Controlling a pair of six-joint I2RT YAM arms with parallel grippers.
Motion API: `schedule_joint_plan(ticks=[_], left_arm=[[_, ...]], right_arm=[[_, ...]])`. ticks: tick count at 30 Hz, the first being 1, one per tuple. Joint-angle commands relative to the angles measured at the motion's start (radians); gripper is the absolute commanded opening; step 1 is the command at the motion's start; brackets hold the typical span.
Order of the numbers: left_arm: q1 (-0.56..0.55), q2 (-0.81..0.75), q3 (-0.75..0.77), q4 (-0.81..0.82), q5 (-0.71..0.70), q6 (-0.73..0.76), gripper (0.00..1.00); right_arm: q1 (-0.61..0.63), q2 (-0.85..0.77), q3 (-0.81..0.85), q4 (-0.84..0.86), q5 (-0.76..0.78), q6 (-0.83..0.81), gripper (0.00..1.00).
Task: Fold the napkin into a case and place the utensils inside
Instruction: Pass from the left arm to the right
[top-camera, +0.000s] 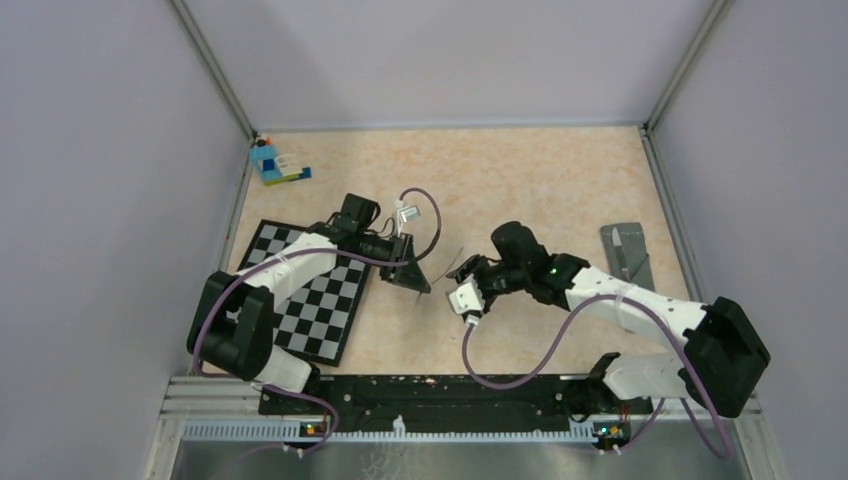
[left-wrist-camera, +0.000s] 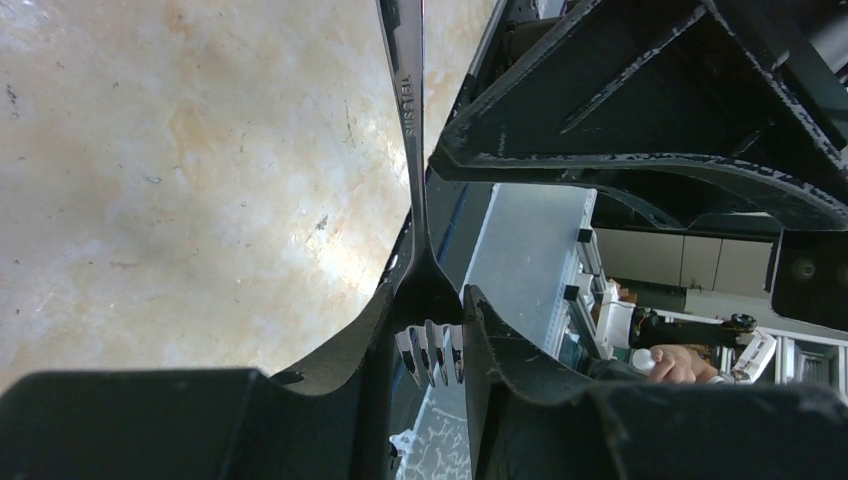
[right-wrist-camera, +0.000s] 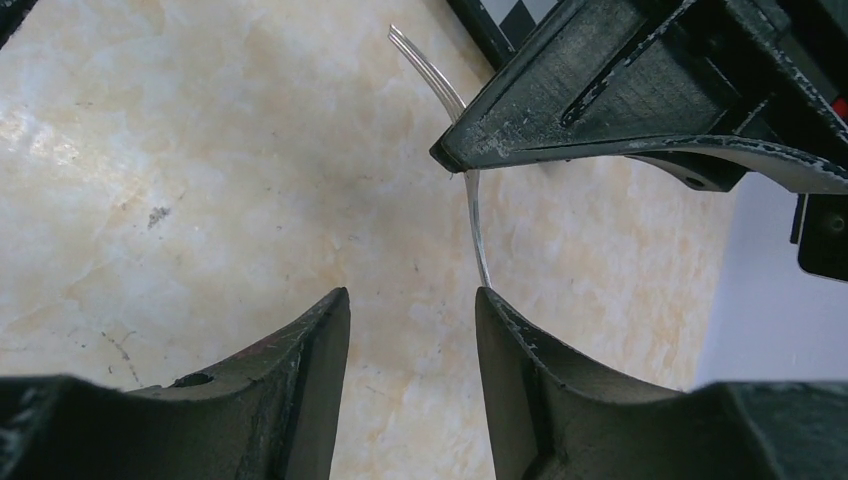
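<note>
The beige tabletop (top-camera: 520, 180) carries a checkered mat (top-camera: 320, 310) on its left side, and the dark grey case (top-camera: 625, 250) lies folded as a narrow strip near the right edge, well apart from both hands. Near the middle, the left hand (left-wrist-camera: 425, 320) is clenched on the fork (left-wrist-camera: 412, 110) at its neck, the tines showing between its fingers and the handle running toward the right hand (right-wrist-camera: 412, 310), whose jaws stand released with the handle's end just beside one fingertip
</note>
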Motion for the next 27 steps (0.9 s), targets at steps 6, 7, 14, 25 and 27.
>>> schedule_joint_plan(ticks=[6, 7, 14, 25, 27], left_arm=[[-0.028, -0.013, -0.016, 0.014, 0.041, 0.044, 0.12], [-0.03, -0.012, -0.017, 0.014, 0.043, 0.044, 0.12], [-0.045, -0.009, -0.012, -0.001, 0.034, 0.056, 0.11], [-0.045, 0.031, -0.044, 0.133, 0.222, -0.11, 0.09], [-0.046, 0.017, -0.046, 0.147, 0.241, -0.151, 0.09]], right_arm=[[0.029, 0.049, 0.052, 0.09, 0.018, -0.037, 0.47], [0.032, 0.057, 0.053, 0.096, 0.028, -0.039, 0.46], [0.055, 0.082, 0.072, 0.076, 0.05, -0.041, 0.42], [0.146, -0.201, -0.225, 0.379, 0.248, -0.077, 0.55], [0.171, -0.204, -0.232, 0.395, 0.289, -0.109, 0.53]])
